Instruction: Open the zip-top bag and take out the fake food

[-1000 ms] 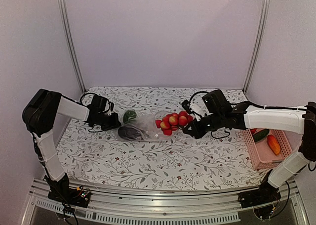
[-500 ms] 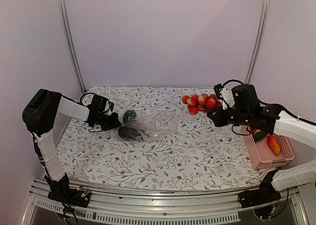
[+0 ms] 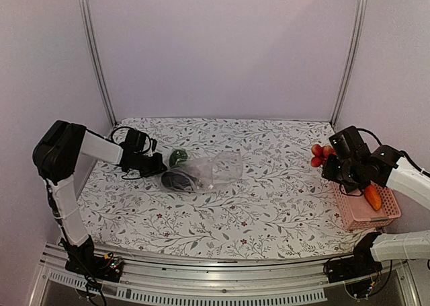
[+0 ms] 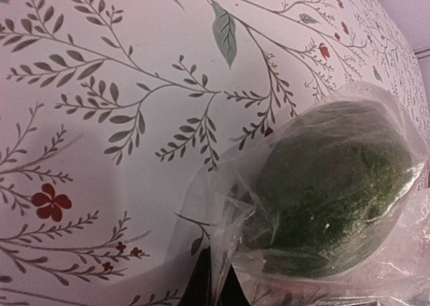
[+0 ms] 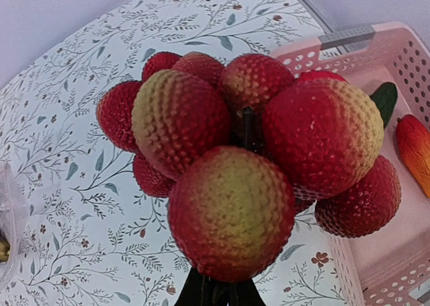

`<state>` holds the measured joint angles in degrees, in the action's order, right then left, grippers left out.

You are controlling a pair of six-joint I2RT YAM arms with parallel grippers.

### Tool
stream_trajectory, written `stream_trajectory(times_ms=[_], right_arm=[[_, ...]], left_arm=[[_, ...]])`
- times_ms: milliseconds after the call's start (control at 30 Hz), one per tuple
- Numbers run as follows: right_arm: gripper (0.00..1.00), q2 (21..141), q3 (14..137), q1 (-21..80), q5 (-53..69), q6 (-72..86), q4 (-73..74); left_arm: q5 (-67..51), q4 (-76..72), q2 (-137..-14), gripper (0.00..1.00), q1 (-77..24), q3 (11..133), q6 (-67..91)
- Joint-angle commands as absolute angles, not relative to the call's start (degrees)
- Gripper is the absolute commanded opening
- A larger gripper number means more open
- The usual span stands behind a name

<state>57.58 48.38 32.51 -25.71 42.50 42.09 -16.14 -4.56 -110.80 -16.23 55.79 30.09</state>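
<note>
We are seeing, nearest on the right, the pink basket [image 3: 349, 215] sitting on the flowered table [image 3: 269, 212] with an orange piece [image 3: 371, 197] inside; near its far left corner the right gripper [image 3: 327, 163] is clamping the stem of a red bunch of fake food [image 3: 318, 155], off the table; farther left the zip-top bag [image 3: 215, 168] is lying with a dark purple piece [image 3: 178, 179] and a green piece [image 3: 177, 157] inside; the left gripper [image 3: 153, 165] is pinching its left end, jaws together on the plastic.
</note>
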Motion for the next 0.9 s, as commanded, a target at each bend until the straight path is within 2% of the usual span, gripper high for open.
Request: stream_trajectory(times_ms=[0,200,400,633,767,800,833,867], right_arm=[[0.00,56.1,48.2,31.4,-36.2,58.6,55.7],[0.00,51.5,47.2,25.8,-37.1,62.1,60.4],[0.00,47.9,47.5,24.8,-39.6,66.8,63.2],[0.05,48.3,46.6,24.2,-38.5,70.0,64.3],[0.21,48.3,46.2,24.2,-38.3,71.8,65.1],[0.30,48.3,46.2,24.2,-38.4,72.0,65.1],[0.47,48.1,46.2,24.2,-38.4,72.0,64.9],[0.57,48.0,46.1,24.2,-38.4,71.9,64.8]], left_arm=[[-17.5,-5.3,-112.8,0.00,-16.4,56.1,30.2],[-18.4,-5.7,-113.6,0.00,-16.3,56.6,30.0],[-19.1,-6.0,-114.2,0.00,-16.1,57.0,30.1],[-19.5,-6.0,-114.4,0.00,-16.0,57.2,30.1],[-19.7,-6.0,-114.3,0.00,-15.9,57.3,30.2],[-19.8,-6.0,-114.3,0.00,-15.9,57.3,30.2],[-19.8,-6.0,-114.4,0.00,-15.9,57.4,30.2],[-19.8,-6.0,-114.4,0.00,-15.9,57.4,30.2]])
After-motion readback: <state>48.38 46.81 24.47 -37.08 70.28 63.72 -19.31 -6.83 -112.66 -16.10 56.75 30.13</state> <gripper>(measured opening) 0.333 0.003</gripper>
